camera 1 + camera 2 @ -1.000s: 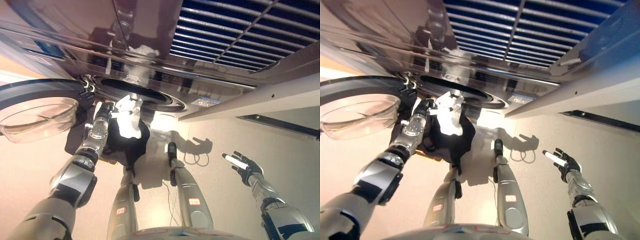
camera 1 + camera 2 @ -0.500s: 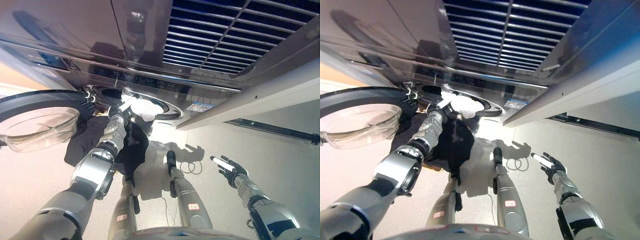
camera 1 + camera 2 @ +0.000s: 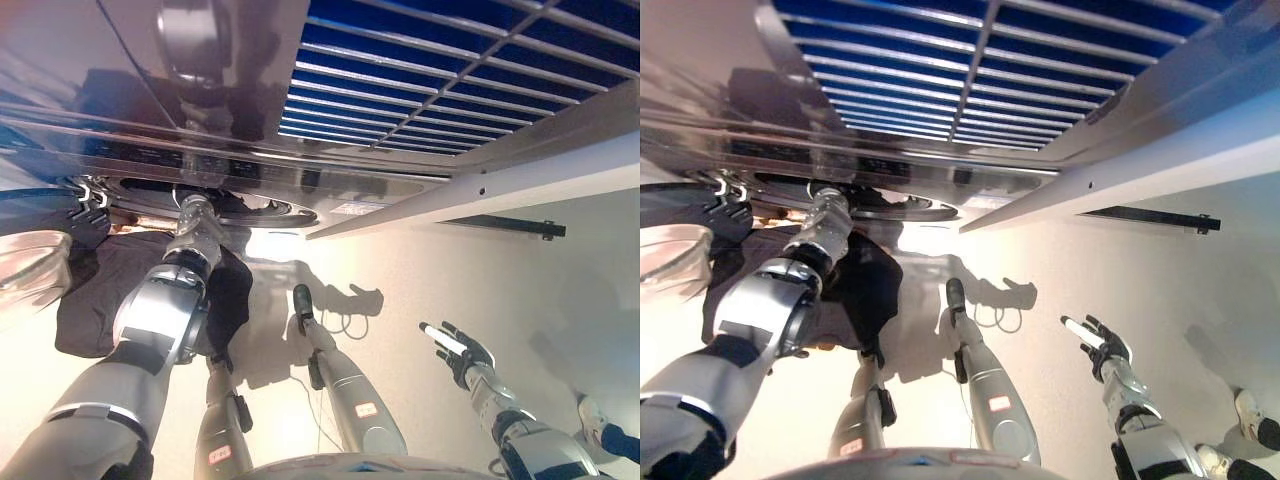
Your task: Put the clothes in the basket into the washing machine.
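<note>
Left hand [image 3: 192, 212] reached up into the round dark opening of the glossy washing machine [image 3: 230, 205], fingers hidden past the rim, so cannot tell whether spread or clamped on cloth. Just below the forearm, a black garment [image 3: 100, 285] hanging in a loose heap from near the opening down over what seems to be the basket, of which only an orange-brown edge [image 3: 815, 347] peeps out. To the far left, the clear round glass door [image 3: 30, 265] of the machine swung wide. Right hand [image 3: 1102, 345] held well apart at the lower right over the pale floor [image 3: 450, 270], fingers straight and spread, holding nothing. At the lower right corner, shoes of a person [image 3: 1250, 415].

Judged stage: pushing the clothes through the opening, most of the dark cloth not yet inside.

Possible trouble: cloth dragged out again with the left hand if caught on the fingers; the hanging black garment sliding to the floor by its own weight; cloth left over the rim, blocking the door
</note>
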